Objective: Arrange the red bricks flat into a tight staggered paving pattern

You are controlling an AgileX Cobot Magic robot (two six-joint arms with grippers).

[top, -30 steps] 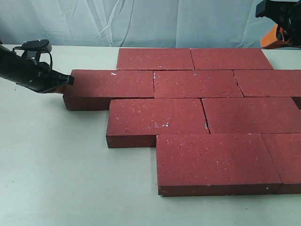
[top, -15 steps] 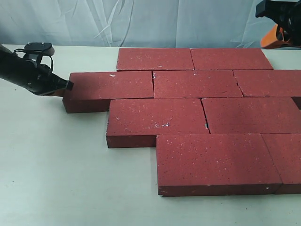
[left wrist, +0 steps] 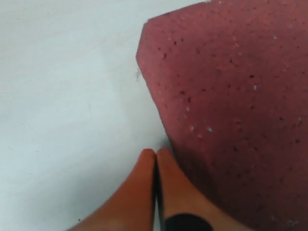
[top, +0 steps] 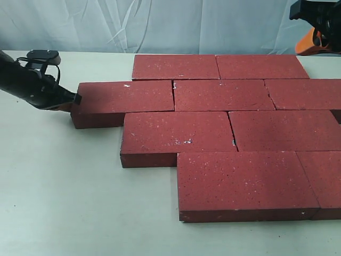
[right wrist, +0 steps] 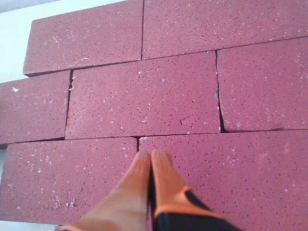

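Orange fingers of the left gripper (left wrist: 155,154) are pressed together with nothing between them. Their joined tips sit at the short left end of the end brick (top: 125,97), touching it or just beside it. The wrist view shows them low over the table (top: 58,186), against the brick's wall near a corner. That brick is the leftmost of the second row from the back, and its long axis runs across the exterior view, straight away from the tips toward its neighbour (top: 221,95). A push from here would therefore travel along its length and close the thin seam between the two, which looks nearly shut as it is. Beyond it the red bricks (top: 240,138) lie flat in four rows, each shifted sideways from the next, with joints mostly tight; a small gap seems to show at the third row's joint. The right gripper (right wrist: 150,155), likewise closed and empty, hangs above the far right of the paving, well apart from this brick, so the left arm is plainly the nearer. I judge the pattern close to finished.
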